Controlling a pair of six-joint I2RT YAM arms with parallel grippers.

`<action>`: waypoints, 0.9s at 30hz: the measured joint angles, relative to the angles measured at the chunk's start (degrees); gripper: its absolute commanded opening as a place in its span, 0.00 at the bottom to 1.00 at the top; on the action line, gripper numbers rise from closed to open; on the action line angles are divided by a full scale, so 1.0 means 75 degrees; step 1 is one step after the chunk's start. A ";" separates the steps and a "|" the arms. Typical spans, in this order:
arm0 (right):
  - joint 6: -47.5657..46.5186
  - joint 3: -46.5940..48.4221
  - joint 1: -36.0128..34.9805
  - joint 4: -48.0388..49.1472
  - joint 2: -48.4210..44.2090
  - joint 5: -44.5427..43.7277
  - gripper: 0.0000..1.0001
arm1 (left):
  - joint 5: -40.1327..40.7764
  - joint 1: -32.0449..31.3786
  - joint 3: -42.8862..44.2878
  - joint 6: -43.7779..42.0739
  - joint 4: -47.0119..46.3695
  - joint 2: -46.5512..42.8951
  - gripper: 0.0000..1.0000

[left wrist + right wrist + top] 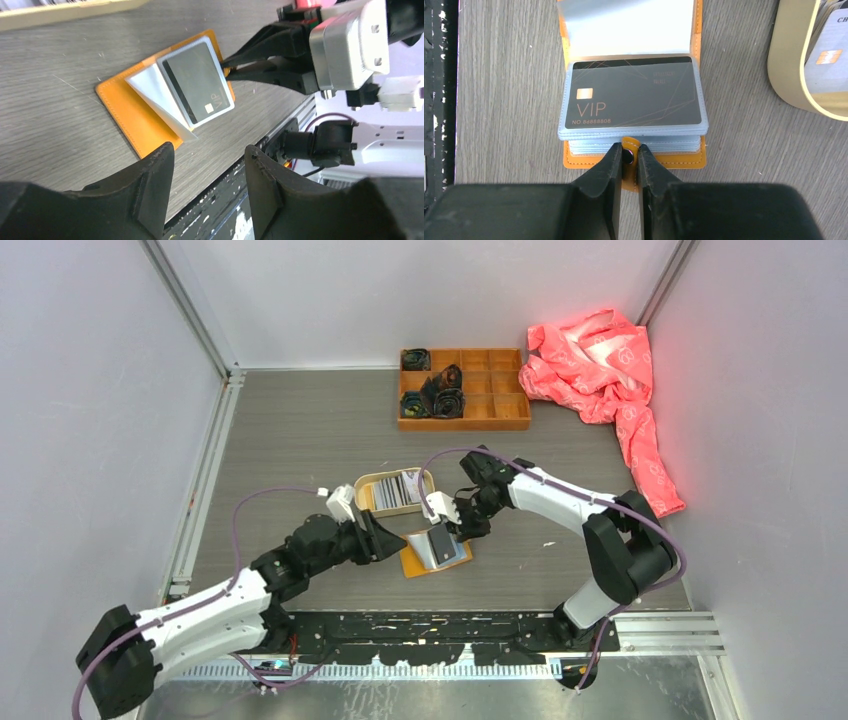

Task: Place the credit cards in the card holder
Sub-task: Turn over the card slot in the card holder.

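Grey wood-grain table (300, 440), white walls (100, 390) (card holder (435, 550) lying open).

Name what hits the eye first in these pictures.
An open orange card holder lies mid-table with a dark VIP card in its top sleeve; the right arm's fingers pinch its snap tab. A bright pink cloth is heaped in the far right corner.
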State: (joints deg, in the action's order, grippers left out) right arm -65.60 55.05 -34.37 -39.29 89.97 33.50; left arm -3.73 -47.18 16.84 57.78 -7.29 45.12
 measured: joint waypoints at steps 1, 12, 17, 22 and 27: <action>0.0000 0.0000 0.0003 -0.0015 0.0000 0.0015 0.16 | 0.0000 -0.0096 0.0076 -0.0012 -0.0026 0.0172 0.54; -0.0009 -0.0017 0.0117 -0.0143 -0.0017 0.0300 0.16 | 0.0017 -0.0880 0.1577 -0.0236 -0.0848 0.3162 0.55; -0.0289 -0.0239 0.0137 -0.0280 -0.0204 0.0621 0.19 | 0.0102 -0.0895 0.1859 -0.0160 -0.1370 0.4281 0.48; -0.0764 -0.0329 0.0175 -0.0542 -0.0335 0.0737 0.29 | 0.0361 -0.0895 0.1865 -0.0149 -0.1425 0.5027 0.43; -0.1306 -0.0417 0.0309 -0.0784 -0.0484 0.0481 0.43 | 0.0615 -0.0895 0.1865 -0.0189 -0.1437 0.5321 0.36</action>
State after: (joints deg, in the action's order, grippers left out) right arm -75.40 51.92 -32.05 -45.17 86.35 37.10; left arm 0.89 -53.89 30.83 56.36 -18.06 85.03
